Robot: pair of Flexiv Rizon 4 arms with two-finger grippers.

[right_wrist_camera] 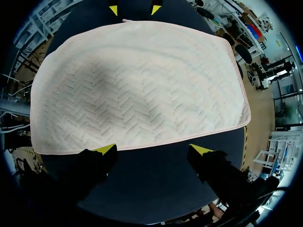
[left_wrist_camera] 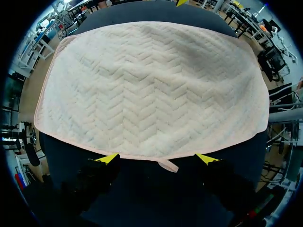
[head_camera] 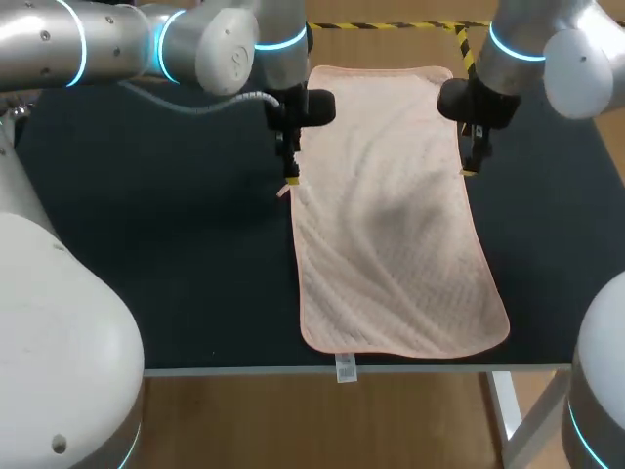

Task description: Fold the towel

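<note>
A pale pink towel point(head_camera: 391, 215) with a zigzag weave lies flat on the dark table, its long sides running from far to near. My left gripper point(head_camera: 290, 181) hangs at the towel's left long edge, toward the far half. In the left wrist view this gripper point(left_wrist_camera: 157, 159) is open, its yellow tips at the towel point(left_wrist_camera: 151, 90) hem, with a small fabric loop point(left_wrist_camera: 168, 165) between them. My right gripper point(head_camera: 471, 164) hangs at the right long edge. In the right wrist view it point(right_wrist_camera: 152, 150) is open, just short of the towel point(right_wrist_camera: 137, 90) hem, holding nothing.
The dark table point(head_camera: 176, 244) has bare surface on both sides of the towel. A label point(head_camera: 345, 368) on the towel's near hem hangs over the table's front edge. Yellow-black tape point(head_camera: 391, 25) marks the floor beyond the far edge.
</note>
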